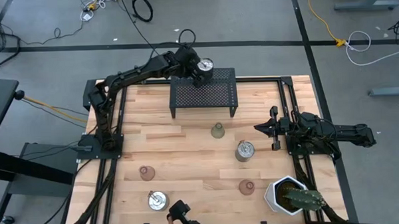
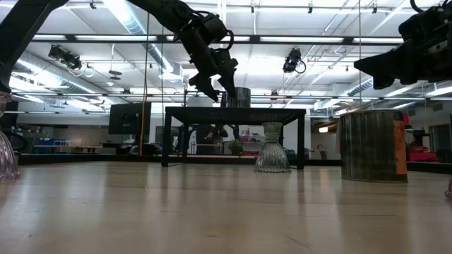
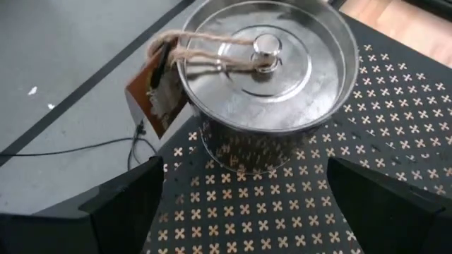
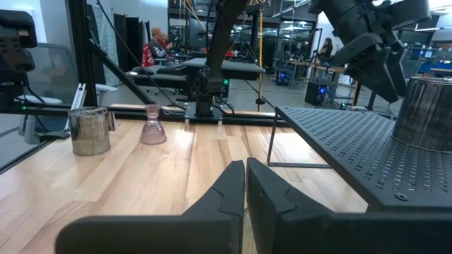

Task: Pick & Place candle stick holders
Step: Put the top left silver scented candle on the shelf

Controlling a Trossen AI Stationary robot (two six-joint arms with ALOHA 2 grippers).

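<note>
I see my left gripper (image 1: 199,73) reaching over the black mesh rack (image 1: 203,92), fingers wide beside a silvery candle holder (image 1: 205,64) at the rack's far edge. My right gripper (image 1: 261,128), fingers closed, waits right of the rack.

Three silvery metal candle holders (one on the rack (image 1: 205,64), one mid-table (image 1: 245,150), one near the front edge (image 1: 157,200)), two pink glass cups (image 1: 146,172) (image 1: 247,187), one olive-green glass cup (image 1: 217,130), one black mesh rack (image 1: 185,96), one potted cactus (image 1: 292,195), two robot arms.
</note>
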